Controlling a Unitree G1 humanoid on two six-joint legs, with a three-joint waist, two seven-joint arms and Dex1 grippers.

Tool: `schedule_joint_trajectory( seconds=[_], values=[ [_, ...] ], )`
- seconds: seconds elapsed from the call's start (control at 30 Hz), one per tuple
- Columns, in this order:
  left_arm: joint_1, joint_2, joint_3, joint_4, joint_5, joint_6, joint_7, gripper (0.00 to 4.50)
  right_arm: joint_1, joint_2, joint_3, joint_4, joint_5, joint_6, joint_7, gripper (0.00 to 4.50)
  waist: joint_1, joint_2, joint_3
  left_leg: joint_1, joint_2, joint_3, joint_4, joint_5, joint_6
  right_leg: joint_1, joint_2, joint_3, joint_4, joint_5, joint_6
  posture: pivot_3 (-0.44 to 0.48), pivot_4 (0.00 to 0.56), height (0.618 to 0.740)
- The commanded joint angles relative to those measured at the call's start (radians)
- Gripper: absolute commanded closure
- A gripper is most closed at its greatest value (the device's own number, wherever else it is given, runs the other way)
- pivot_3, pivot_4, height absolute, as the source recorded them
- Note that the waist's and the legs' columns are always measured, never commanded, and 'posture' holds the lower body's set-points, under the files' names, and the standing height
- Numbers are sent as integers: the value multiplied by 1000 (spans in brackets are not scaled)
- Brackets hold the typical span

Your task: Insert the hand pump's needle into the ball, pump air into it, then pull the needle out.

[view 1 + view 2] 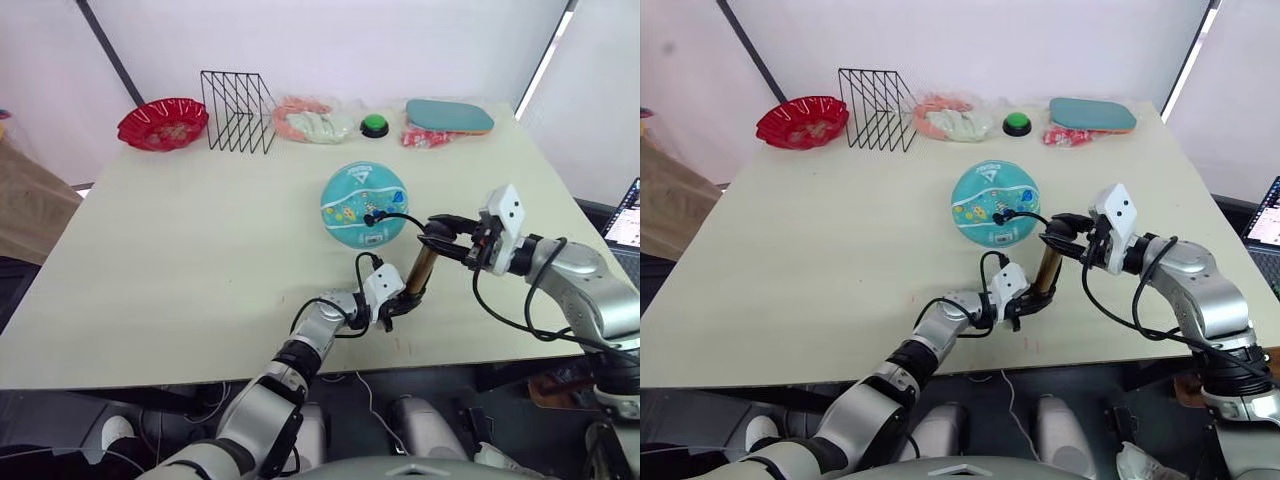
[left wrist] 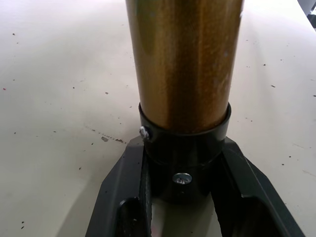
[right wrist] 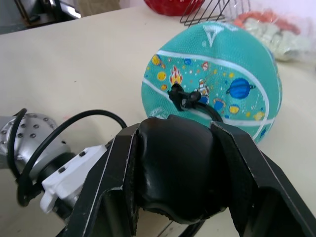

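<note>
Head view: pump stands near upright on the table, long axis vertical, handle end up, just in front of the ball. Left gripper pinches its black base; right gripper clamps the handle. Hose arcs from behind the handle to the needle fitting touching the ball.

Left wrist: fingers squeeze the base cap, bronze barrel rises away.

Right wrist: fingers flank the handle; ball beyond, fitting seated in its side.
</note>
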Motion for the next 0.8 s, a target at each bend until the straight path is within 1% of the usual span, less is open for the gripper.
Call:
schedule_joint_trajectory(
  seconds=[0.03, 0.13, 0.2, 0.4, 0.57, 0.7, 0.8],
  values=[
    [30, 7, -9, 42, 19, 34, -4, 3430, -8, -32, -50, -47, 88, 104, 33, 2862, 2, 2, 2, -1, -1, 0, 0, 0, 0, -1, 0, 0, 0, 0, 0, 0, 150, 740],
    [28, 5, -8, 44, 19, 35, -10, 3430, -84, -90, -139, -98, 175, 192, 25, 2862, 7, 7, 9, -5, -3, 0, 0, 0, 0, -4, -2, 1, 0, 0, 0, 0, 150, 740],
    [26, 3, -8, 49, 19, 34, -13, 3430, -140, -121, -189, -118, 231, 249, 10, 2862, 9, 11, 12, -7, -4, 1, 0, 0, 0, -5, -3, 2, 0, 2, 4, 0, 150, 740],
    [22, -1, -7, 58, 21, 28, -14, 3430, -273, -201, -284, -118, 323, 356, -12, 2862, 11, 11, 18, -9, -4, 0, 1, 0, 0, -7, -4, 1, 0, 2, 4, 0, 150, 740],
    [15, -1, -6, 74, 22, 19, -15, 3430, -401, -272, -339, -72, 377, 417, -32, 2862, 11, 13, 19, -10, -4, 1, 1, 0, 0, -8, -4, 1, 0, 2, 3, 0, 150, 740],
    [15, -1, -9, 73, 23, 13, -18, 3430, -421, -296, -339, -68, 383, 433, -47, 2862, 12, 12, 20, -17, -4, 0, 2, 0, 0, -14, -4, 1, 0, 3, 4, 0, 150, 740],
    [13, -2, -9, 74, 23, 13, -18, 3430, -339, -295, -292, -107, 346, 405, -29, 2862, 17, 12, 20, -17, -5, 0, 2, 0, 0, -14, -5, 1, 0, 3, 4, 0, 150, 740]
  ],
)
